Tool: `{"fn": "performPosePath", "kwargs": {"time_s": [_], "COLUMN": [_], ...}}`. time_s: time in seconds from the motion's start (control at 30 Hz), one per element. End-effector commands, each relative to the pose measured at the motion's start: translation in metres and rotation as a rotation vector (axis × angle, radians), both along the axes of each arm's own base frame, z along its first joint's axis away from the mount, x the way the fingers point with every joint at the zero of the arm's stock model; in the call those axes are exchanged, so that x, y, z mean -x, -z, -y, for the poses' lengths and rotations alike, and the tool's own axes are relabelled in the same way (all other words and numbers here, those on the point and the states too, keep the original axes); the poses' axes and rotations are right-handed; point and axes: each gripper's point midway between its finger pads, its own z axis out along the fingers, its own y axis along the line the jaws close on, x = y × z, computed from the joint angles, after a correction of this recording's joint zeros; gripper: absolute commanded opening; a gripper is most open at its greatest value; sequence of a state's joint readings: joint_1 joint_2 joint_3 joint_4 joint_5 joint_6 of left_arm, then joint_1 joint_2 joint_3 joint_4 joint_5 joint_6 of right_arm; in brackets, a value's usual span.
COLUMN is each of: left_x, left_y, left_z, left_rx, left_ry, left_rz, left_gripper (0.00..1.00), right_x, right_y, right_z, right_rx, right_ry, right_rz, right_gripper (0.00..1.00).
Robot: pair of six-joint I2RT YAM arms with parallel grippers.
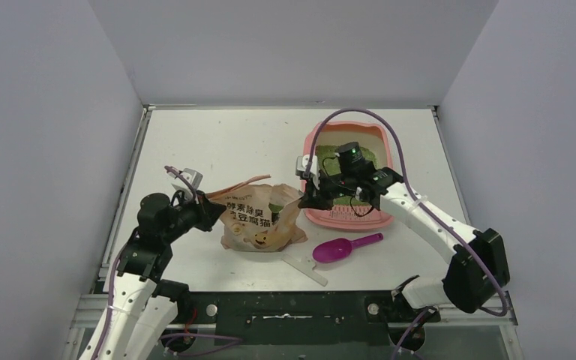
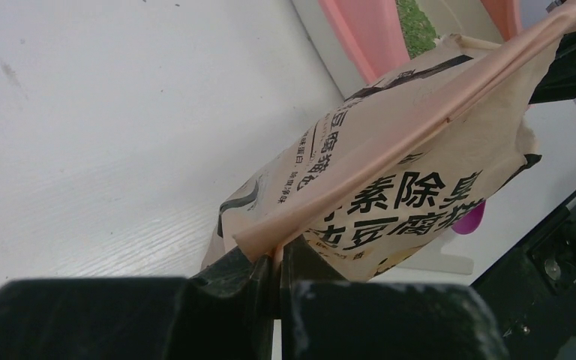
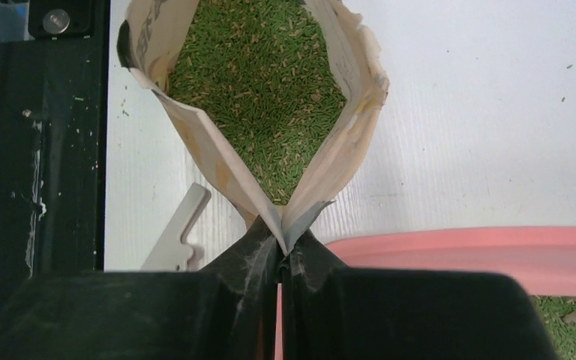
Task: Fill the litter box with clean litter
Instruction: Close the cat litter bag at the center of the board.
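A tan litter bag [image 1: 259,221] with black characters stands open between both arms, left of the pink litter box [image 1: 345,220]. My left gripper [image 1: 214,212] is shut on the bag's left top corner; in the left wrist view the fingers [image 2: 279,251] pinch the folded top edge of the bag [image 2: 420,187]. My right gripper [image 1: 305,199] is shut on the bag's right top corner [image 3: 283,244], just beside the box's rim [image 3: 480,255]. Green litter [image 3: 262,82] fills the open bag. More litter [image 1: 371,155] lies in the box, partly hidden by the right arm.
A magenta scoop [image 1: 343,247] lies on the table in front of the box. A flat white strip [image 1: 305,268] lies near the table's front edge, beside the bag's base. Grey walls close in the table on three sides.
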State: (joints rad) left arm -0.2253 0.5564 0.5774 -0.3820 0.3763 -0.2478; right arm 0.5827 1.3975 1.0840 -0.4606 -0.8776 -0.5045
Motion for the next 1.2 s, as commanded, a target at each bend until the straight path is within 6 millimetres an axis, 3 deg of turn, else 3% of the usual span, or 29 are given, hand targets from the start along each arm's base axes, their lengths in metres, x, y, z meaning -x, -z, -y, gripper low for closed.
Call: {"fn": "performPosePath", "kwargs": {"time_s": [0.0, 0.13, 0.23, 0.4, 0.57, 0.7, 0.8, 1.0, 1.17], "left_x": [-0.017, -0.01, 0.0, 0.011, 0.016, 0.016, 0.018, 0.016, 0.016], "left_y": [-0.061, -0.066, -0.061, -0.059, -0.063, -0.059, -0.06, -0.067, -0.069], "left_z": [0.006, 0.014, 0.026, 0.032, 0.033, 0.034, 0.035, 0.036, 0.038], "left_rx": [0.058, 0.085, 0.086, 0.089, 0.106, 0.105, 0.114, 0.119, 0.136], "left_ry": [0.023, 0.074, 0.17, 0.225, 0.237, 0.24, 0.251, 0.256, 0.258], "left_rz": [0.267, 0.261, 0.209, 0.127, 0.131, 0.129, 0.136, 0.174, 0.178], "left_gripper": [0.0, 0.0, 0.0, 0.0, 0.0, 0.0, 0.0, 0.0, 0.0], "right_x": [0.006, 0.013, 0.017, 0.012, 0.013, 0.012, 0.022, 0.018, 0.018], "right_y": [-0.024, -0.028, -0.021, -0.035, -0.069, -0.093, -0.103, -0.108, -0.092], "right_z": [0.007, 0.01, 0.014, 0.004, -0.007, -0.026, -0.045, -0.069, -0.084], "right_rx": [-0.042, -0.057, -0.036, -0.095, -0.184, -0.253, -0.266, -0.295, -0.287], "right_ry": [-0.013, -0.009, -0.007, 0.051, 0.046, 0.08, 0.07, 0.092, 0.03], "right_rz": [0.122, 0.126, 0.116, 0.103, 0.117, 0.059, 0.017, 0.086, 0.048], "right_gripper": [0.0, 0.0, 0.09, 0.6, 0.9, 0.99, 1.0, 1.0, 1.0]}}
